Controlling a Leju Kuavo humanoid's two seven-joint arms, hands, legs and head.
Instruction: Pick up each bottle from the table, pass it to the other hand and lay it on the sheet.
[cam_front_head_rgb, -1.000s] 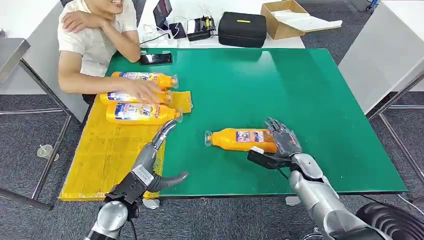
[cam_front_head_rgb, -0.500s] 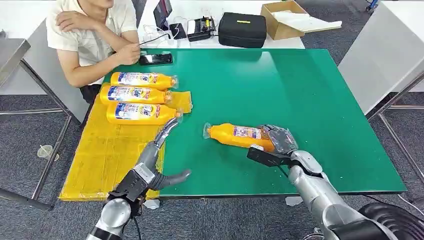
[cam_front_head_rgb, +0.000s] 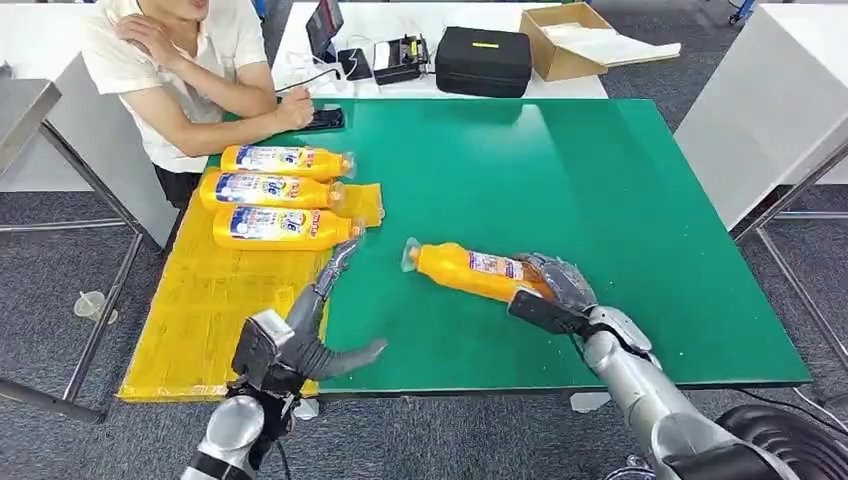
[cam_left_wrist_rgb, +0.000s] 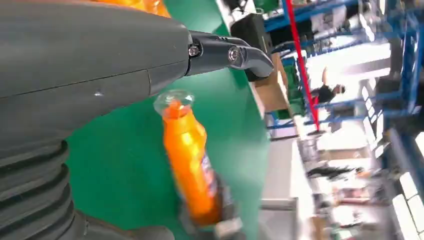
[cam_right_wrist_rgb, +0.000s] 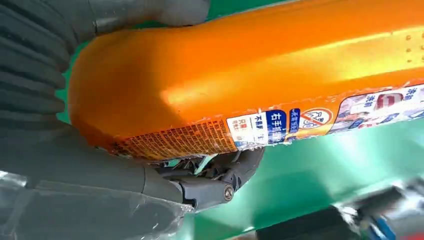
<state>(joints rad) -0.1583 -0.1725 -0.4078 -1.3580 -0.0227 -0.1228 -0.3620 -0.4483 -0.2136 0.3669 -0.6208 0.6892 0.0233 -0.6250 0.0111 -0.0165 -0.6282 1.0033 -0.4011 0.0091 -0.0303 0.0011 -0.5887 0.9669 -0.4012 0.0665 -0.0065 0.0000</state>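
Observation:
My right hand (cam_front_head_rgb: 555, 290) grips the base of an orange bottle (cam_front_head_rgb: 470, 270) over the green table (cam_front_head_rgb: 600, 180), its clear cap pointing left toward my other hand. The right wrist view shows the orange bottle (cam_right_wrist_rgb: 250, 85) wrapped by thumb and fingers (cam_right_wrist_rgb: 220, 185). My left hand (cam_front_head_rgb: 320, 315) is open, fingers stretched forward at the border of the yellow sheet (cam_front_head_rgb: 215, 310), about a hand's width from the cap. In the left wrist view the orange bottle (cam_left_wrist_rgb: 190, 160) lies ahead of the fingers (cam_left_wrist_rgb: 230, 55). Three orange bottles (cam_front_head_rgb: 270, 190) lie side by side on the sheet's far end.
A person (cam_front_head_rgb: 180, 70) sits at the table's far left corner, a hand resting by a phone (cam_front_head_rgb: 322, 120). A black case (cam_front_head_rgb: 483, 58), a cardboard box (cam_front_head_rgb: 565, 35) and small devices stand on a white table behind. A white table (cam_front_head_rgb: 770, 100) stands to the right.
My right hand has closed on the bottle and raised and swung its cap end left. The left hand has edged toward it. The person's hand left the sheet bottles and moved to the phone.

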